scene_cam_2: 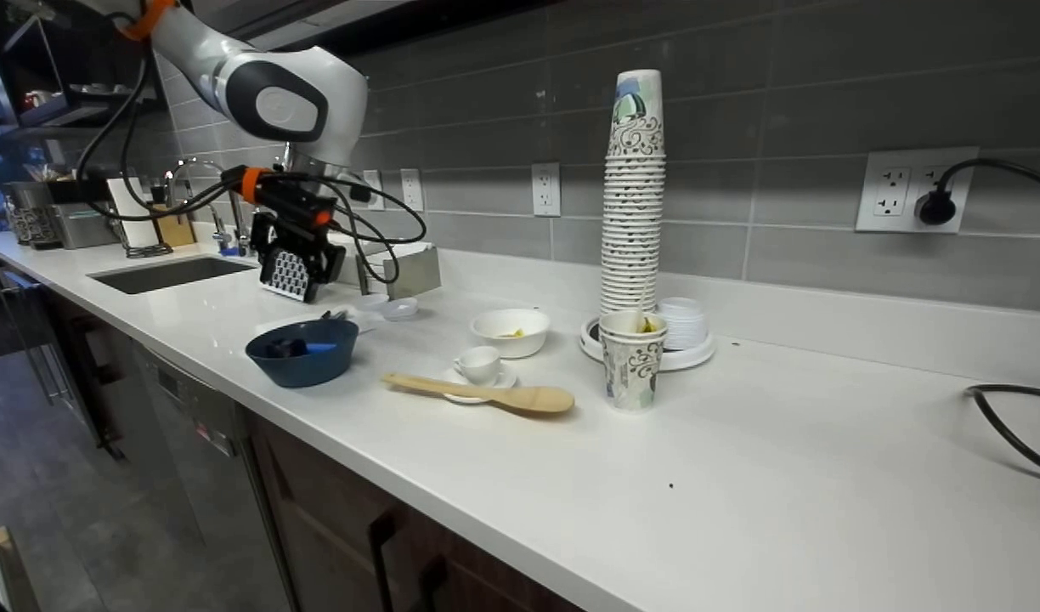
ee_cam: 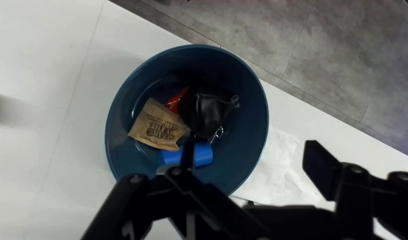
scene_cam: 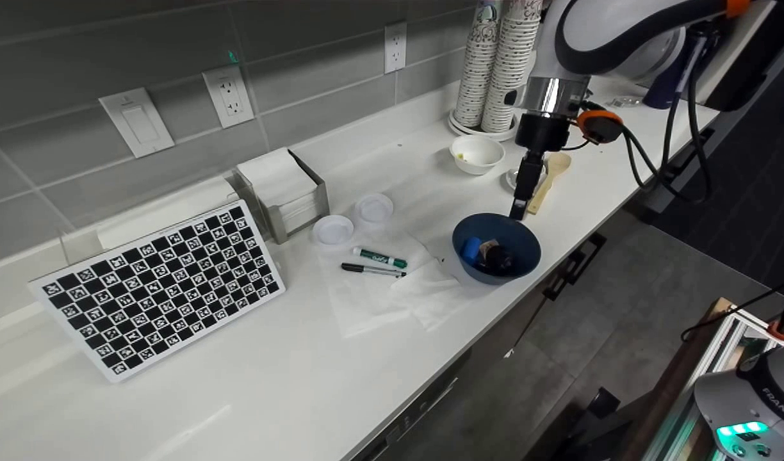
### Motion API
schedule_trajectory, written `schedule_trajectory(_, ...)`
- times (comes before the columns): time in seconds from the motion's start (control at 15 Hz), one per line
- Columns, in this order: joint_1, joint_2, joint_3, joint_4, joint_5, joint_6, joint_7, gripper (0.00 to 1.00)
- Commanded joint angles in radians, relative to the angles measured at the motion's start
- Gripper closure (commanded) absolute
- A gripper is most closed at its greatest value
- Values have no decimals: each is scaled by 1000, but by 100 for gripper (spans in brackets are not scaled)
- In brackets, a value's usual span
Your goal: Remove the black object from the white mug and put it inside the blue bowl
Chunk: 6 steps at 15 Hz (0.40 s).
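Hanging above the counter [scene_cam: 257,378]: the gripper [ee_cam: 251,158] is pointed downward, its fingers spread wide apart; in the wrist view, one finger is seen across the blue bowl [ee_cam: 244,143] and the other beyond its rim.
Blue bowl: it is set upright, right beside the counter's front edge, as is shown in both exterior views.
Black object [ee_cam: 205,111]: a glossy pouch with metal rings is contained in the blue bowl, beside a brown sugar packet [ee_cam: 157,128], a red wrapper [ee_cam: 174,101] and a blue cylinder [ee_cam: 203,155].
White mug [scene_cam_2: 479,365]: it is placed upright on a saucer [scene_cam_2: 508,378], between the front and back edges; its inside cannot be made out.
Wooden spoon [scene_cam_2: 528,399]: it is laid on the front-edge side of the white mug, its handle turned toward the blue bowl.
White bowl [scene_cam_2: 527,344]: yellow bits [scene_cam_2: 514,333] are held in it, nearer the back edge.
Cup stacks [scene_cam: 475,83]: they are stood on white plates [scene_cam_2: 690,356] by the back edge.
Green marker [scene_cam: 380,257]: it is laid beside a black pen [scene_cam: 373,269], both on white paper [scene_cam: 363,310].
Napkin holder [scene_cam: 275,224]: it is placed near the back edge, beside a tilted checkered board [scene_cam: 161,291].
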<state>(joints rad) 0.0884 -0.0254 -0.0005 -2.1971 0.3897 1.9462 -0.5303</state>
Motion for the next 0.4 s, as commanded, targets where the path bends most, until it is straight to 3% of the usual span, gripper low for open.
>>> schedule_trajectory(0.0, -33, -34, 1, 25, -89, -43, 13, 0)
schedule_trajectory(0.13, -44, -46, -4, 18, -142, -22, -1, 0)
schedule_trajectory(0.33, -50, -37, -6, 17, -107, -9, -2, 0)
